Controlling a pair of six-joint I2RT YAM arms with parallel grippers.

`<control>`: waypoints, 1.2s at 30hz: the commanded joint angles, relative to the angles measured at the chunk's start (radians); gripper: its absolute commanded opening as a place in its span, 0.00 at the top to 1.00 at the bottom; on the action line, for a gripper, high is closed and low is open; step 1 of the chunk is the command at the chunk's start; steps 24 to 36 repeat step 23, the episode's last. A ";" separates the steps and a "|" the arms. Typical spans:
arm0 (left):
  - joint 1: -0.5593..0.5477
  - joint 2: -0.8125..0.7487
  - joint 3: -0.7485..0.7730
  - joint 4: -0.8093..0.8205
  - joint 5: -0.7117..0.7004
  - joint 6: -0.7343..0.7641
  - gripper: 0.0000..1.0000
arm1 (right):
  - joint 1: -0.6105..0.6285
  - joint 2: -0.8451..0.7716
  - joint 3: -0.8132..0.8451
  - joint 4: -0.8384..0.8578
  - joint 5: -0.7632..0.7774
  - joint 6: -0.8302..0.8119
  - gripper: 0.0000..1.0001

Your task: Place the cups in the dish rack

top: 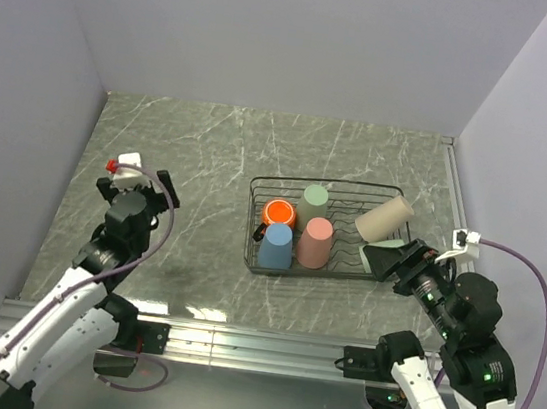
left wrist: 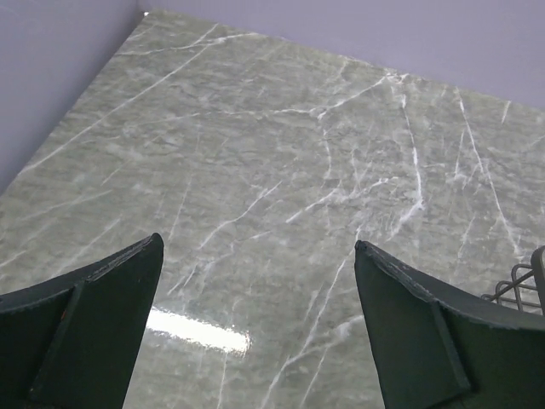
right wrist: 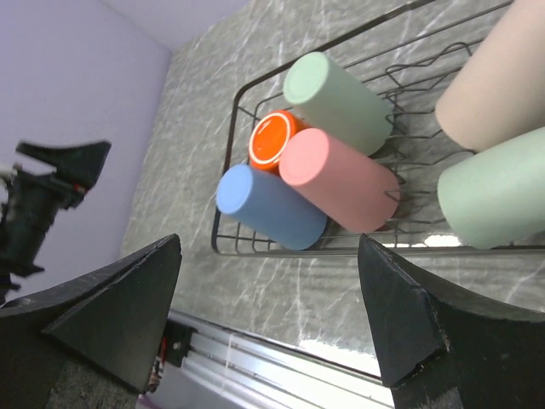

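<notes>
The dark wire dish rack [top: 256, 187] sits right of the table's middle. In it stand a blue cup [top: 276, 248], a salmon-pink cup [top: 316, 241] and a pale green cup [top: 315, 198], all upside down, with the orange mug [top: 278, 212] among them. A beige cup [top: 385, 217] lies tilted at the rack's right end. A second pale green cup [top: 378, 256] lies at its right front corner, just in front of my right gripper [top: 399, 264], which is open and empty. The right wrist view shows the blue cup [right wrist: 271, 207], the pink cup [right wrist: 336, 177] and this green cup [right wrist: 498, 192]. My left gripper [top: 139, 175] is open and empty, far left of the rack.
A grey marble tabletop [top: 199, 154] is enclosed by pale walls on three sides. An aluminium rail [top: 255, 343] runs along the near edge. The rack's corner [left wrist: 519, 281] shows at the right edge of the left wrist view.
</notes>
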 commanded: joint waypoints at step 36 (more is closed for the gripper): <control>0.513 0.192 -0.403 0.771 0.346 -0.031 0.01 | -0.005 0.126 -0.012 0.034 0.040 -0.055 0.13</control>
